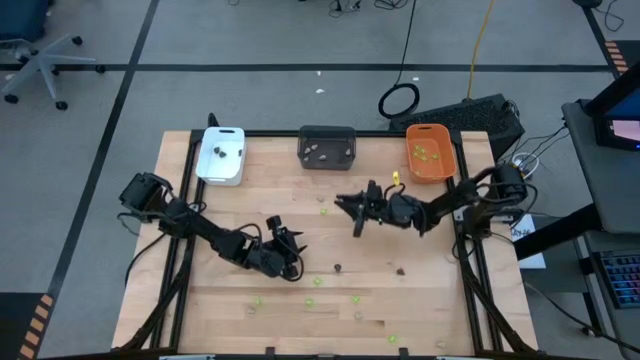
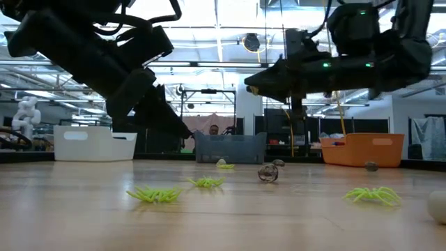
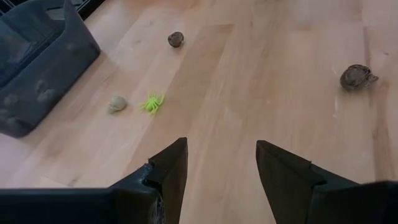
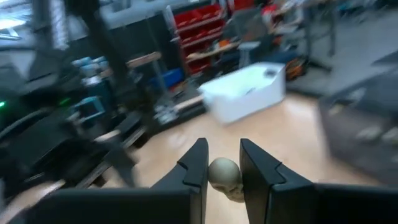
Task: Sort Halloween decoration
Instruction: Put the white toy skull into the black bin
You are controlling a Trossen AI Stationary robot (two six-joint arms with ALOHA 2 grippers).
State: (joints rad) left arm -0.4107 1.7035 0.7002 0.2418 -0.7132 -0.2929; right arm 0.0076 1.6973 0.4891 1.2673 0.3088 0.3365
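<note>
Sorting partway: small rectangular white plastic tray (image 1: pixel 221 155), dark grey tray (image 1: pixel 327 146) and orange tray (image 1: pixel 431 152) each holding a few pieces. Right gripper (image 4: pixel 223 167) is pinching a pale beige skull piece (image 4: pixel 225 175) mid-table, well short of the trays. Left gripper (image 3: pixel 221 165) is hovering spread, empty; lime green plastic spider (image 3: pixel 152 102) and dark pieces lying loose ahead of it

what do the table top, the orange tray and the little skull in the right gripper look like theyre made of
Table top: looks like pale wood planks, matte, with visible seams and grain.
Orange tray: probably moulded plastic, one even colour, smooth walls with a rounded rim.
Skull, pinched in the right gripper: likely hard plastic or resin, beige with a slight sheen; the blur leaves it open.
</note>
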